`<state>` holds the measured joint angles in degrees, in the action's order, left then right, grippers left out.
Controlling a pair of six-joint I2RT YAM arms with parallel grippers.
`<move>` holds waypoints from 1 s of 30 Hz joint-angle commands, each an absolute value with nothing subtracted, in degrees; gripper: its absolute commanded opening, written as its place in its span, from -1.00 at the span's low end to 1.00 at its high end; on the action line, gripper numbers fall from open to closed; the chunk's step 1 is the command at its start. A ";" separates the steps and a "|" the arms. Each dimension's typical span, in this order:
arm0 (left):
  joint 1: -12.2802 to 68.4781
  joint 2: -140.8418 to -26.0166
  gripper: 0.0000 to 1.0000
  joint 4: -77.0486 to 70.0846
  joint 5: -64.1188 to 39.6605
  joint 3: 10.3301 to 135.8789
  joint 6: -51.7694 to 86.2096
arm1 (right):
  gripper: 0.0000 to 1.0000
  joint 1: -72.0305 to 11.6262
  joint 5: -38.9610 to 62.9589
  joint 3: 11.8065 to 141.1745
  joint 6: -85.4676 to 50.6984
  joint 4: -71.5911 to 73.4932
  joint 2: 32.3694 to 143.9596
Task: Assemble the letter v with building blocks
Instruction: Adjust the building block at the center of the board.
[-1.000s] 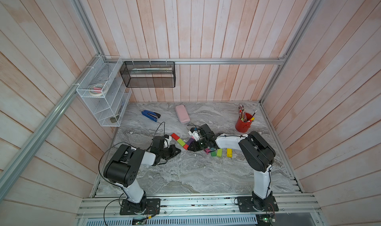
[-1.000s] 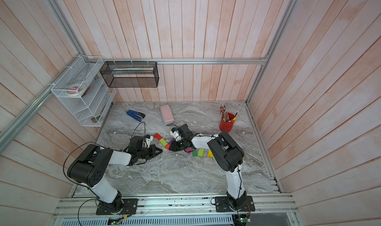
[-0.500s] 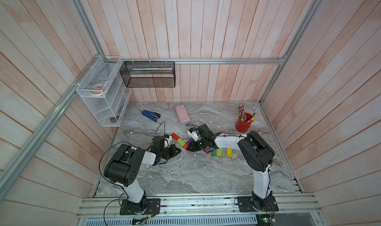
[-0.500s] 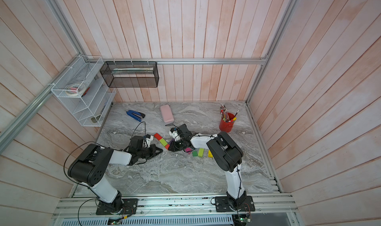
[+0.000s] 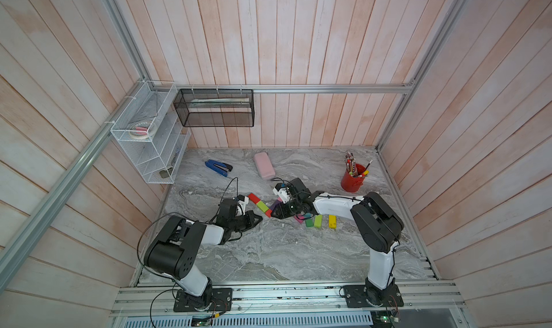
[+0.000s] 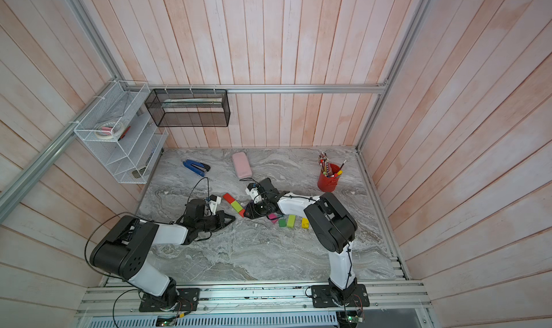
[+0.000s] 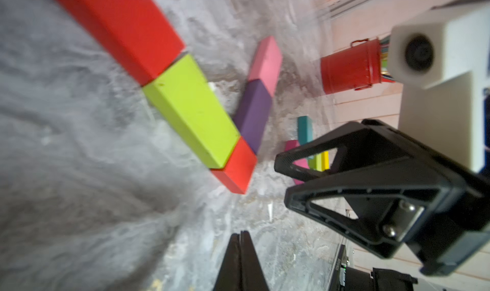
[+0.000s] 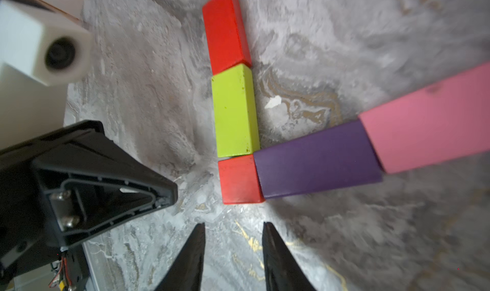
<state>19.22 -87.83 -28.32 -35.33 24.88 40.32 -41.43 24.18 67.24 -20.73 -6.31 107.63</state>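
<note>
Five building blocks lie in a V on the marble table [image 5: 268, 251]. One arm is a long red block [image 8: 226, 29] and a lime block [image 8: 236, 112]; the other is a purple block [image 8: 318, 162] and a pink block [image 8: 429, 117]. A short red cube [image 8: 240, 179] sits at the point. My right gripper [image 8: 233, 224] is open just short of that cube, with nothing between its fingers. My left gripper [image 7: 241, 232] is shut and empty beside the point, close to the right gripper's fingers [image 7: 318, 196]. In both top views the two grippers [image 5: 260, 219] [image 6: 246, 214] meet at the V's tip.
Loose blocks lie under the right forearm: teal [image 7: 305, 129], magenta [image 5: 298, 219], a green cube [image 5: 309, 222], lime [image 5: 318, 221] and yellow [image 5: 332, 222]. A red pencil cup [image 5: 352, 181] stands at the back right. A pink case [image 5: 264, 169] and a blue stapler [image 5: 218, 168] lie at the back.
The right gripper's fingers have spread wider apart. Both arms have stayed almost where they were at the tip of the V.
</note>
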 commanded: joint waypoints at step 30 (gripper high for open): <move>39.29 -86.64 -0.16 -10.59 -15.21 40.69 27.33 | 0.54 -33.41 6.24 60.97 -9.28 -20.89 101.36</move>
